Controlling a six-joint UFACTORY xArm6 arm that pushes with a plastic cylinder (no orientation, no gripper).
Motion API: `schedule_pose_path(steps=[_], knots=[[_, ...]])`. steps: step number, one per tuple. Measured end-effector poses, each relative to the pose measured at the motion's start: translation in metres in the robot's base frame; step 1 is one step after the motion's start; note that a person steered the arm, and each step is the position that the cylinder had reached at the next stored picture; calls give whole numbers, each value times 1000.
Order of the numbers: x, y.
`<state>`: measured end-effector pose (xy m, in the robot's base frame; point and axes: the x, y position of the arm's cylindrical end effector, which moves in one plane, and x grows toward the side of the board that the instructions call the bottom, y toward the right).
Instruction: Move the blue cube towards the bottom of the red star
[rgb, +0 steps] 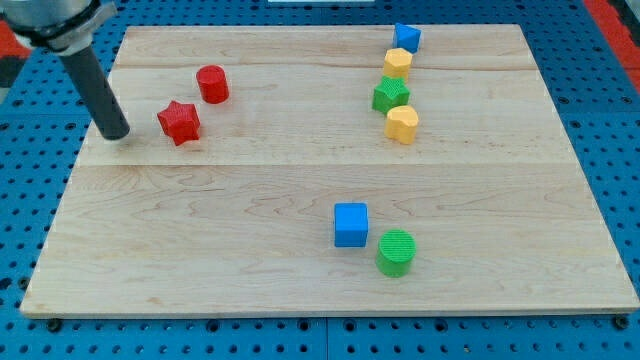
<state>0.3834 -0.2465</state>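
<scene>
The blue cube (351, 224) sits on the wooden board at the view's lower middle, touching or nearly touching a green cylinder (396, 252) at its lower right. The red star (179, 122) lies at the view's upper left. My tip (116, 133) rests on the board just left of the red star, a small gap apart, and far from the blue cube. The dark rod rises from the tip toward the view's top left corner.
A red cylinder (212, 84) stands just up and right of the red star. At the view's upper right a column holds a blue block (406, 38), a yellow block (398, 62), a green star (391, 96) and a yellow block (402, 124). The board's left edge is near my tip.
</scene>
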Motion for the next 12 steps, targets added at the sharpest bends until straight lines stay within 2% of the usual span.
schedule_pose_path(steps=[1, 2, 3, 4, 6, 7, 8, 9, 10, 11, 12], knots=[[-7, 17], [15, 57], [49, 54], [120, 134], [228, 303], [223, 338], [173, 291], [152, 190], [154, 166], [164, 234], [131, 273]])
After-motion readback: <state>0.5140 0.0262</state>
